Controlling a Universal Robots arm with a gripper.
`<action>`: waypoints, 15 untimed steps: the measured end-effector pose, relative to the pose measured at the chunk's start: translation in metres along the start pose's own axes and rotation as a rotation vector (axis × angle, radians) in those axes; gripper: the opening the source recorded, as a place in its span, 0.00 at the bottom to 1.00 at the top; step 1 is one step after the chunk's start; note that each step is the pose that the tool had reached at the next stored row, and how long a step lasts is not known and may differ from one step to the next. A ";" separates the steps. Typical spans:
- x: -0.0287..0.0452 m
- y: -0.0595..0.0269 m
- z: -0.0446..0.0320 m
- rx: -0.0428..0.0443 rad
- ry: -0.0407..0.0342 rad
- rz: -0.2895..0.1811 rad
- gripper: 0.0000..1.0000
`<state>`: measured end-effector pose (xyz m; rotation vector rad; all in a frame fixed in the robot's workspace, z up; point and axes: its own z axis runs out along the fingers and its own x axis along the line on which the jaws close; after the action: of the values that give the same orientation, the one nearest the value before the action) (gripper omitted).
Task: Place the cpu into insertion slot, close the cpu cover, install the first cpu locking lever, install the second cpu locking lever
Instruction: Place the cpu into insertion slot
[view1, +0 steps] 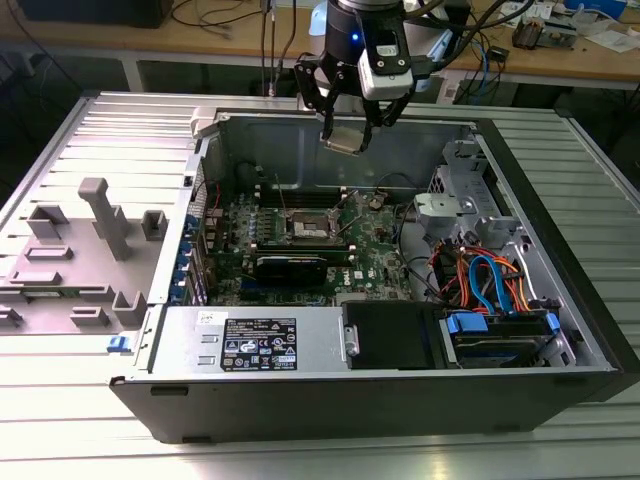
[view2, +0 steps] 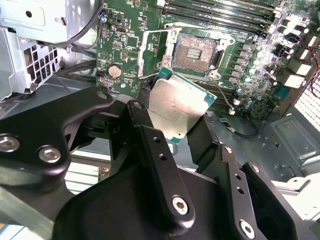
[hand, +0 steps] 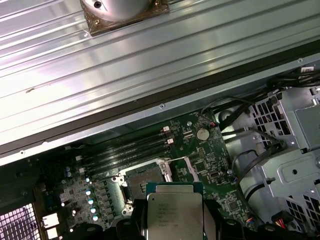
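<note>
1. Your gripper (view1: 345, 138) is closed on the cpu (view1: 343, 141). It pinches the chip by two opposite edges, so the silvery top and the underside stay untouched, which I'd guess is the reason for that grip.
2. The chip hangs in mid-air inside the open computer case (view1: 270, 150), well above the motherboard (view1: 375, 255) and touching nothing but the fingers. In the exterior view it looks a bit tilted rather than flat.
3. The insertion slot (view2: 195, 50) is bare, with its dark centre exposed and nothing seated in it. In the second wrist view the cpu overlaps the slot's near corner, so it looks roughly over the slot but high up.
4. The cpu cover (view2: 150, 50) looks flipped back to one side of the socket, which would be why the opening is clear for a drop-in. I'm not sure of that from this angle.
5. I can't make out the locking levers well enough to say where they sit.
</note>
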<state>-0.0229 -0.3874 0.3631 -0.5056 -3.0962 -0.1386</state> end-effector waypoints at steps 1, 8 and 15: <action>0.0000 0.0000 0.0000 0.0000 0.0000 0.000 0.54; 0.0000 -0.0001 0.0009 -0.0007 -0.0044 0.059 0.54; 0.0000 -0.0002 0.0014 -0.0013 -0.0093 0.117 0.54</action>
<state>-0.0229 -0.3875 0.3618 -0.6870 -3.0655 -0.1381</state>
